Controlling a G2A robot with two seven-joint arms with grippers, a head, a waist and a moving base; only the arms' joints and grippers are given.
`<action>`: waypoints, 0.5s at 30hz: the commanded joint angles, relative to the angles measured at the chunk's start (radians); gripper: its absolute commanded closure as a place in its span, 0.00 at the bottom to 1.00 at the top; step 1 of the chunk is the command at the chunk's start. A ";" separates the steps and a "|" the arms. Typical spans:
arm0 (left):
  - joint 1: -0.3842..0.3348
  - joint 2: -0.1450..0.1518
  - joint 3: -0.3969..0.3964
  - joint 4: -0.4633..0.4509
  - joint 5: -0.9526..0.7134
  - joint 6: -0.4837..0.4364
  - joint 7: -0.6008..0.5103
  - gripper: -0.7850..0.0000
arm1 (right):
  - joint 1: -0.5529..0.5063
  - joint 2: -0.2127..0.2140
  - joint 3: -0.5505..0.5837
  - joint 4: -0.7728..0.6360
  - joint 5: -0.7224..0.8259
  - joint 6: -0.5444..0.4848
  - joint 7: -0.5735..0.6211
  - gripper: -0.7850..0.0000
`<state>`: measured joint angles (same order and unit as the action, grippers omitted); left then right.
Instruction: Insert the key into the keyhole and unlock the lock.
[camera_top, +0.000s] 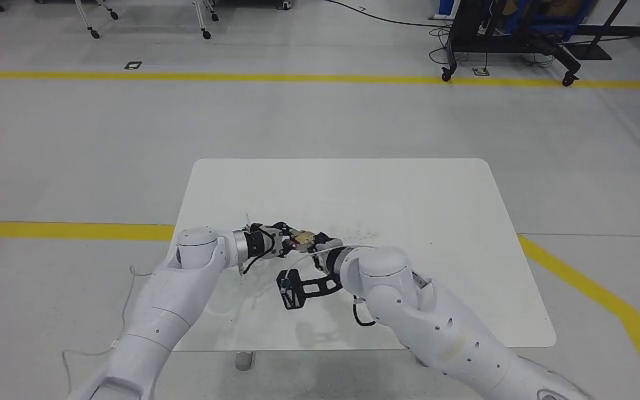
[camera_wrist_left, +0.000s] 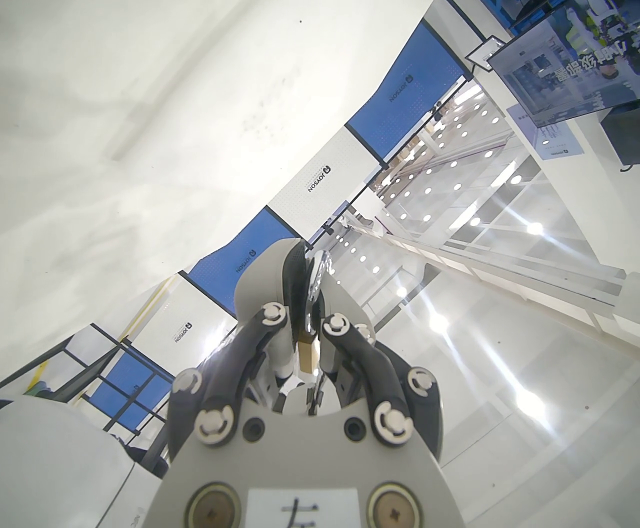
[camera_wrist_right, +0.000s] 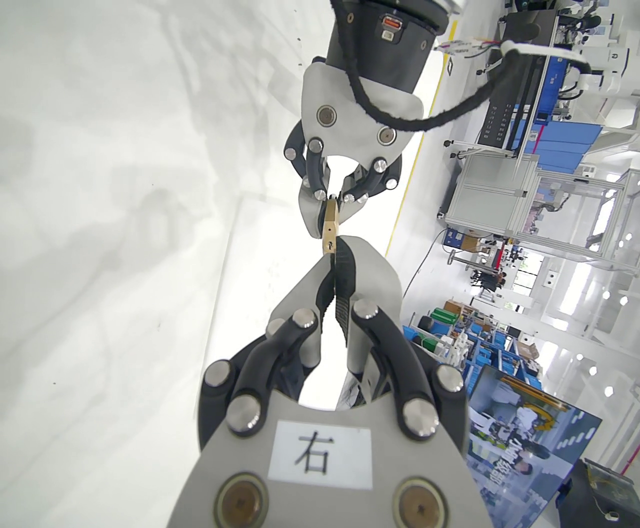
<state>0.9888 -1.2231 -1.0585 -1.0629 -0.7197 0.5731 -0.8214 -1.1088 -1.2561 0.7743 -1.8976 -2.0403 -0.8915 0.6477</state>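
Left gripper: my fingers clamp a brass padlock, held over the white table, left of its middle.
Right gripper: pads pressed together, tips touching the padlock's free end.
Key: hidden; I cannot tell whether my right pads hold it.
Grippers: 2, meeting tip to tip.

The small rectangular metal padlock is brass-yellow. The left pincer and right pincer have pale grey fingers, black ribbed pads and black links with silver rivets. The rounded rectangular desk is white with faint dark scuffs. The floor is light grey with yellow stripes.
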 joint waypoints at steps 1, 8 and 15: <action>-0.001 0.000 0.004 0.000 0.004 -0.002 -0.001 1.00 | -0.007 0.003 0.002 -0.006 -0.012 -0.009 -0.006 1.00; -0.002 0.001 0.010 -0.003 0.013 -0.010 -0.007 1.00 | -0.002 -0.001 -0.012 0.019 -0.031 -0.010 -0.042 1.00; 0.000 0.004 0.010 -0.009 0.012 -0.011 -0.016 1.00 | 0.010 -0.007 -0.019 0.048 -0.045 0.004 -0.054 1.00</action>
<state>0.9890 -1.2198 -1.0483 -1.0711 -0.7074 0.5614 -0.8357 -1.0997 -1.2624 0.7556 -1.8514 -2.0832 -0.8869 0.5923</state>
